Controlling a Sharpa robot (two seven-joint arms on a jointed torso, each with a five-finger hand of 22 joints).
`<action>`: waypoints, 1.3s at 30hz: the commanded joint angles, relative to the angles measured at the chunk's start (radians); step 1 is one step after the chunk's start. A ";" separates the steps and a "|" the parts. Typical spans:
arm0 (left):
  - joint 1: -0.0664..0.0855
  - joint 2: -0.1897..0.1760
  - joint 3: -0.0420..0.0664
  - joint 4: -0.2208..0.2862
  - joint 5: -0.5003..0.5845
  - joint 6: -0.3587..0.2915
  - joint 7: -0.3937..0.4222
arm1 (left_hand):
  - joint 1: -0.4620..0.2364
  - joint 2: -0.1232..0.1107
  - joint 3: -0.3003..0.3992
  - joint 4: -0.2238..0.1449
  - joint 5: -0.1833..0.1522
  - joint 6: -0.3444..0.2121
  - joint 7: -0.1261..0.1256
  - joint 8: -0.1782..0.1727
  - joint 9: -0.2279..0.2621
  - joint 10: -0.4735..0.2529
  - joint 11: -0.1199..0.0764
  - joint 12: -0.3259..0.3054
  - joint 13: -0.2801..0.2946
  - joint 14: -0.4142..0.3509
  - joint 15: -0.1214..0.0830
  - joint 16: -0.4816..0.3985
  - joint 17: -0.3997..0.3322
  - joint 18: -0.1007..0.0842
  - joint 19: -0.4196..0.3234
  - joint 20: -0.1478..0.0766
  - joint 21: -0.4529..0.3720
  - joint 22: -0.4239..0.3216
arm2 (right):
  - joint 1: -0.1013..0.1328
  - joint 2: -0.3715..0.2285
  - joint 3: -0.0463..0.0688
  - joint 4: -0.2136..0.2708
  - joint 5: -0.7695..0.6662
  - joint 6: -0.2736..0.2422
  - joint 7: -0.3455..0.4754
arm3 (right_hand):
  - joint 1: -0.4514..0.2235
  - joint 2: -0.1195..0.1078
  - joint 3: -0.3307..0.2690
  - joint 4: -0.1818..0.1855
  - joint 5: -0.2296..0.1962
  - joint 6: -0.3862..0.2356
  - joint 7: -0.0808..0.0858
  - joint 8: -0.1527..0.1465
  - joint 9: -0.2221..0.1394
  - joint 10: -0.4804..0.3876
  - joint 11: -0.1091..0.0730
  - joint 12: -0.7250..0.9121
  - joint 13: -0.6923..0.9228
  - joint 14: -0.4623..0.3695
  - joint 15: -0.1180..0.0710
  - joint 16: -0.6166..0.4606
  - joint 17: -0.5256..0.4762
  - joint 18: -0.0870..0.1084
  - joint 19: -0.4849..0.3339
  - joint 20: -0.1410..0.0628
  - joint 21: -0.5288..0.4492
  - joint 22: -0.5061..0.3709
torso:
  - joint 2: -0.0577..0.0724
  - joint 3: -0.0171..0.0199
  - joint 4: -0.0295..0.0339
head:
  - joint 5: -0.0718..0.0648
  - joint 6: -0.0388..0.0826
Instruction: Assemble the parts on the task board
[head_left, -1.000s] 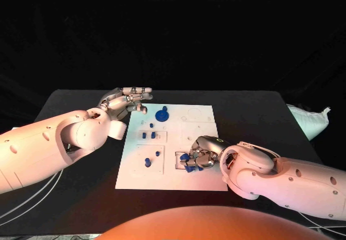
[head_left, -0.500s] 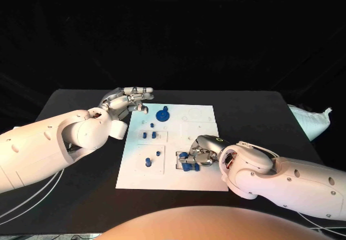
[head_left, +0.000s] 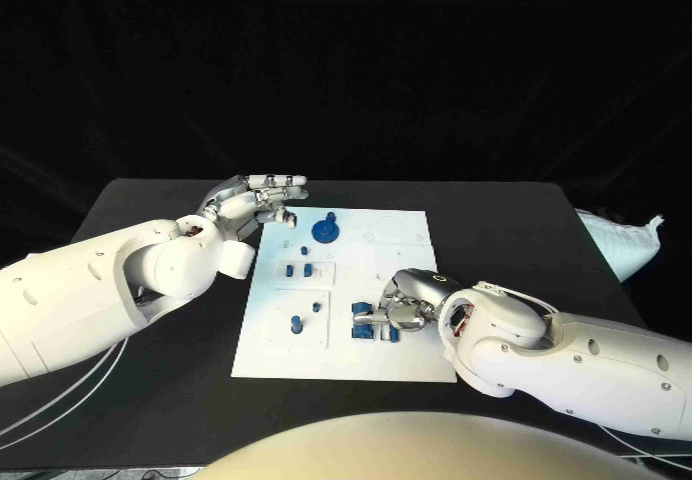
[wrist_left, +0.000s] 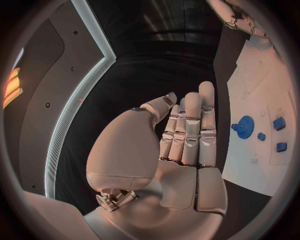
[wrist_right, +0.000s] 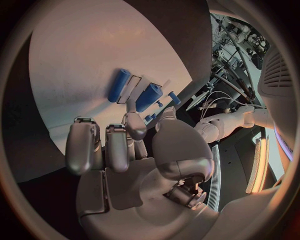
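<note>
Right hand (head_left: 404, 303) hovering over the task board (head_left: 346, 295) at about 4 o'clock from board centre, fingers curled inward but nothing visibly held; two blue cylindrical pegs (wrist_right: 132, 91) lying side by side just beyond the fingertips (wrist_right: 136, 127). Left hand (head_left: 257, 200) at the board's 11 o'clock corner, off its edge, fingers straight and together, palm bare. Blue gear (head_left: 326, 230) at 12 o'clock on the board; small blue pieces (head_left: 297, 270) at 9 o'clock, another blue piece (head_left: 296, 324) at 7 o'clock.
</note>
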 joint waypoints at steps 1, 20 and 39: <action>0.000 0.000 0.001 0.003 0.005 0.021 0.000 | 0.000 0.007 -0.006 0.001 0.006 -0.006 -0.002 0.006 0.001 -0.006 0.002 0.003 0.000 -0.002 -0.006 0.005 -0.001 0.010 -0.009 0.001 -0.005 -0.001 | 0.000 -0.001 0.000 0.005 -0.025 0.014 -0.002 | 0.002 0.004 0.015 -0.002 0.014 0.000 0.002 0.002 0.005 0.000 0.000 -0.003 0.003 0.065 -0.004 0.002 0.021 -0.005 0.001 -0.003 0.001 0.002 | 0.000 0.0005 -0.0002 | 0.000 0.000; 0.000 0.000 0.001 0.003 0.005 0.023 -0.001 | -0.001 0.007 -0.007 0.001 0.006 -0.008 -0.001 0.007 0.001 -0.009 0.003 0.005 0.000 -0.003 -0.006 0.006 -0.002 0.010 -0.009 0.002 -0.006 -0.002 | -0.001 0.024 -0.001 -0.010 -0.046 0.027 0.008 | 0.364 0.029 0.124 -0.168 0.038 0.012 -0.004 0.007 0.031 0.015 -0.007 0.013 0.025 0.068 -0.010 0.011 0.038 -0.007 0.005 -0.007 0.008 0.016 | 0.000 0.0003 0.0017 | 0.003 0.000; 0.000 -0.005 0.000 0.004 0.005 0.024 -0.003 | -0.001 0.007 -0.007 0.001 0.006 -0.008 -0.001 0.007 0.001 -0.009 0.003 0.005 0.000 -0.003 -0.006 0.006 -0.002 0.010 -0.009 0.002 -0.006 -0.002 | -0.002 -0.061 0.001 0.051 -0.014 -0.019 0.004 | 0.346 0.039 0.122 -0.145 0.092 -0.001 0.001 -0.008 0.031 0.014 -0.003 0.005 0.024 0.067 -0.008 0.010 0.037 -0.007 0.004 -0.007 0.007 0.014 | 0.000 -0.0002 -0.0013 | -0.002 0.000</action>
